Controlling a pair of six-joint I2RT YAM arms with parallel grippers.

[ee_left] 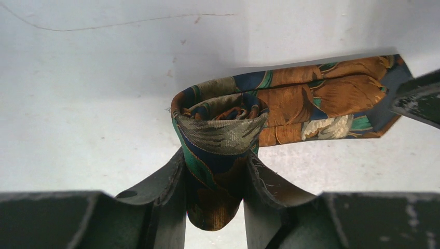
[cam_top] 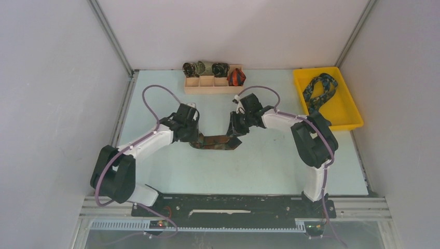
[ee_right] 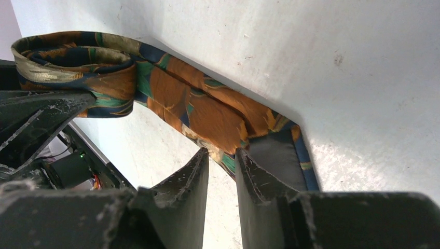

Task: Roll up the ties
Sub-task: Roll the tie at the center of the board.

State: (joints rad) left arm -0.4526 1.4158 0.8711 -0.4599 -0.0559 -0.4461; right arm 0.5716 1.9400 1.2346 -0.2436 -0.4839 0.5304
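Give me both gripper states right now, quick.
Left gripper: closed on the rolled end of the tie.
Right gripper: nearly closed, holding nothing, just above the tie's flat end.

Robot lab cell, white panel walls [cam_top: 233, 31], aluminium frame [cam_top: 112, 36]

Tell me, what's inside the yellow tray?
One loose, unrolled navy-and-teal tie lies in the yellow tray. The tray floor beneath it is hidden, and the right arm covers its near corner.
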